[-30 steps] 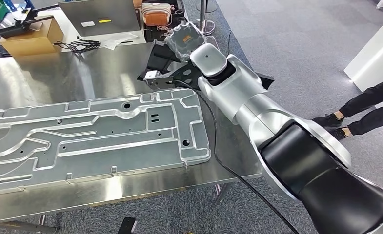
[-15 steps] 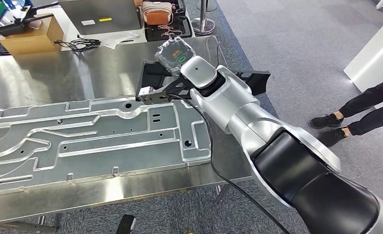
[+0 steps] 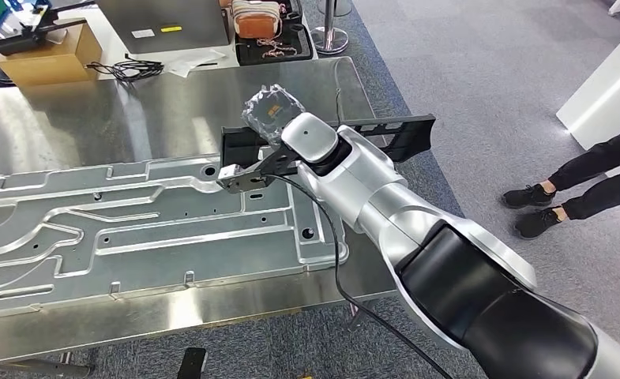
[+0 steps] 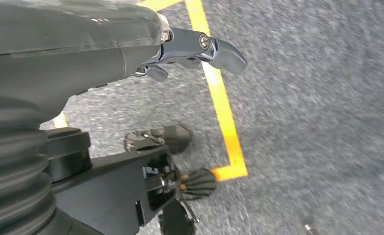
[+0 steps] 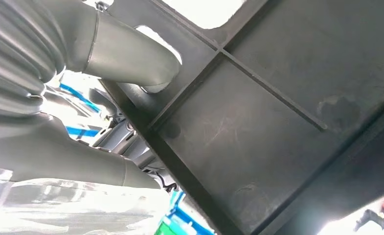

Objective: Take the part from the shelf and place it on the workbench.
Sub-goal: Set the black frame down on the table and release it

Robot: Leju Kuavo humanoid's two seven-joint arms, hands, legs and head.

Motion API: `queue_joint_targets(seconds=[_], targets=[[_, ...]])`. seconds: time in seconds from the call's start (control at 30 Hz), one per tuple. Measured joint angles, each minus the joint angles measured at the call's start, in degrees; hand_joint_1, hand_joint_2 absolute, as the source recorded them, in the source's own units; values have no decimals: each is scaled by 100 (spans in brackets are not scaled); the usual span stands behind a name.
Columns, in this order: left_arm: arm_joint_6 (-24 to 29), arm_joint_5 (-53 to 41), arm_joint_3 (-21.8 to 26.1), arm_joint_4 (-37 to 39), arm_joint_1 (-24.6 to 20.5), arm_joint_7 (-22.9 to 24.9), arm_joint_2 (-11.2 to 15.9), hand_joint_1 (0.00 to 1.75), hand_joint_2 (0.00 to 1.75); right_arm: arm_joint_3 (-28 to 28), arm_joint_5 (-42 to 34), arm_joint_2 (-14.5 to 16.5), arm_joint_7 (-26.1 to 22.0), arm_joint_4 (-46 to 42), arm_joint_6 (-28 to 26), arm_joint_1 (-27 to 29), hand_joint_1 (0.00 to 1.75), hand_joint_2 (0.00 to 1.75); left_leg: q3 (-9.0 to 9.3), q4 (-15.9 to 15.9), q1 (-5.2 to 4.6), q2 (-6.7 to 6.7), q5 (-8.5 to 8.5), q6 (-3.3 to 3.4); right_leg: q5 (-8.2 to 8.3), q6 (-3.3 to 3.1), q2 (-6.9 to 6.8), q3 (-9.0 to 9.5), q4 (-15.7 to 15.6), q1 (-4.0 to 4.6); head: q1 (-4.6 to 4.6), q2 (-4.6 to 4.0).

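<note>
head view: the right hand (image 3: 253, 162) grasps a long black plastic part (image 3: 385, 134) by one end, carrying it above the steel tabletop (image 3: 93, 118) just past the aluminium plate (image 3: 148, 229). it looks stiff and light; an end grip may let it swing. left hand (image 4: 190, 51) hangs released.

cardboard box (image 3: 47, 57) | black cables (image 3: 125, 71) | person's shoes (image 3: 531, 209) (on carpet)
</note>
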Motion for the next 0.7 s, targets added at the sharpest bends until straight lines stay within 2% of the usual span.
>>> queue_joint_targets(seconds=[0.1,0.23,0.37,0.57,0.7], targets=[[-38,-53,-5,-1,21,-190,160,0,175,0,0,-69,-14,38,-3,55,175,175,-1,0,0,0,0,0,0,0,-1,2,-2,0,0,0],[-89,-86,-13,-1,72,-212,422,0,175,0,0,-136,-54,57,-2,86,175,175,-1,0,-2,1,-1,0,0,0,0,2,-8,-1,0,0],[-27,-87,-13,-1,103,-176,539,0,175,0,1,-161,-87,59,9,108,0,0,-1,0,-2,1,-1,1,0,0,-1,3,-12,-1,0,0],[152,-137,-13,-1,172,-46,581,0,175,0,7,-169,-165,59,9,111,0,0,5,0,-2,2,-1,1,0,0,0,8,-13,-1,0,0],[171,-148,-13,-1,207,9,616,0,0,0,7,-169,-206,59,11,107,0,0,11,0,-1,3,-1,1,0,1,-1,12,-13,0,0,0]])
